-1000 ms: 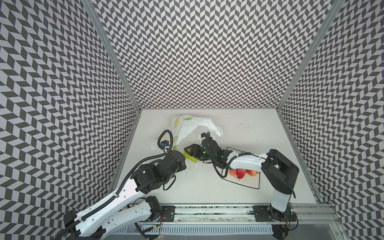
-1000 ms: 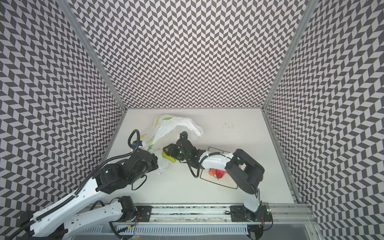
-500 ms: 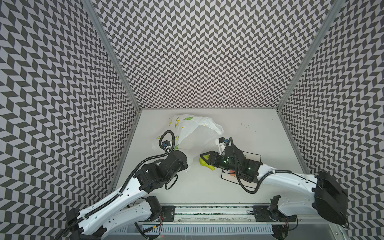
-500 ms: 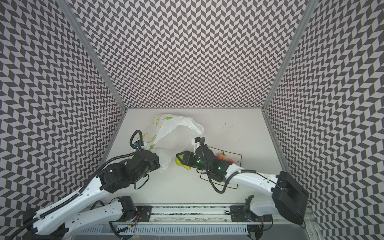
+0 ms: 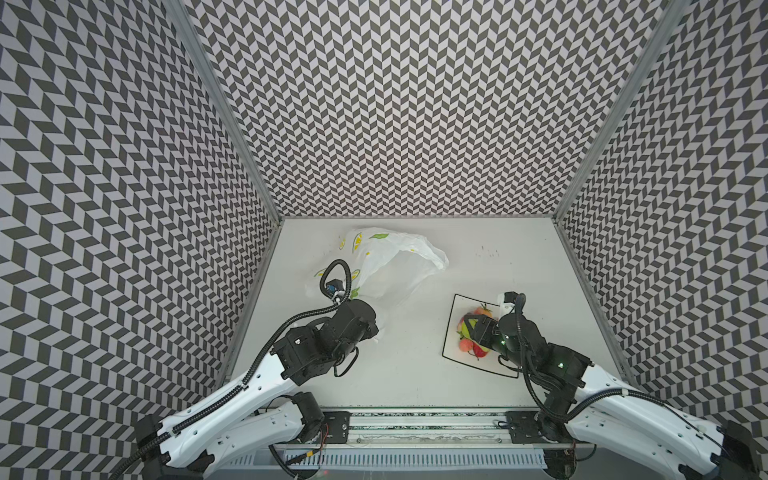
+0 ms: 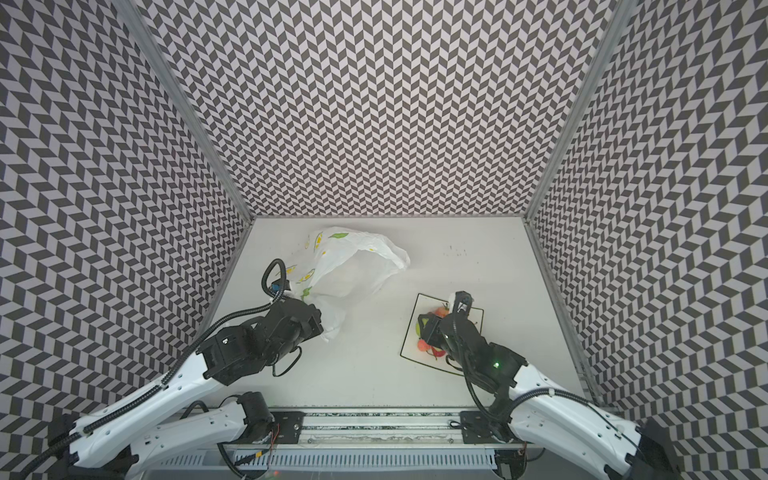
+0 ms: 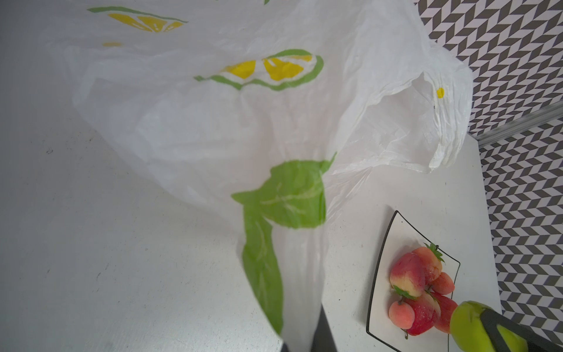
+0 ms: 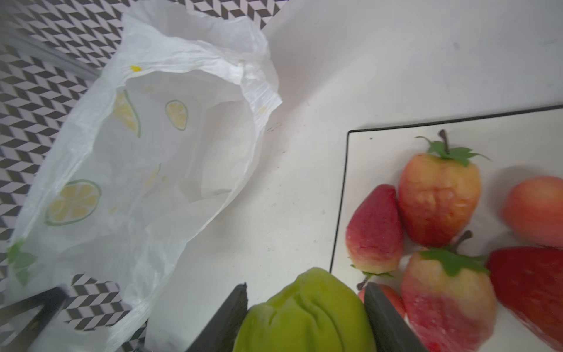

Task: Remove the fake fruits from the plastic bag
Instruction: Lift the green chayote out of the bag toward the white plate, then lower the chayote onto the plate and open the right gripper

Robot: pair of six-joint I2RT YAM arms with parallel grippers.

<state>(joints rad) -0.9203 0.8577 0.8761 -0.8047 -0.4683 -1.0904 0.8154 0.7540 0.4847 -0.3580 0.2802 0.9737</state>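
Two grippers are holding things. The right gripper (image 8: 304, 289) squeezes the lumpy green fruit (image 8: 304, 317) over the edge of the square plate (image 8: 374, 158), where red strawberries (image 8: 438, 198) lie in a pile. The left gripper (image 5: 374, 332) is pinched tight on the plastic bag (image 5: 395, 257), well apart from the plate.

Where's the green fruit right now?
The green fruit is in the right gripper, at the plate's edge beside the strawberries, right side of both top views.

Left end effector (image 5: 374, 331) clamped, right end effector (image 8: 304, 288) gripping
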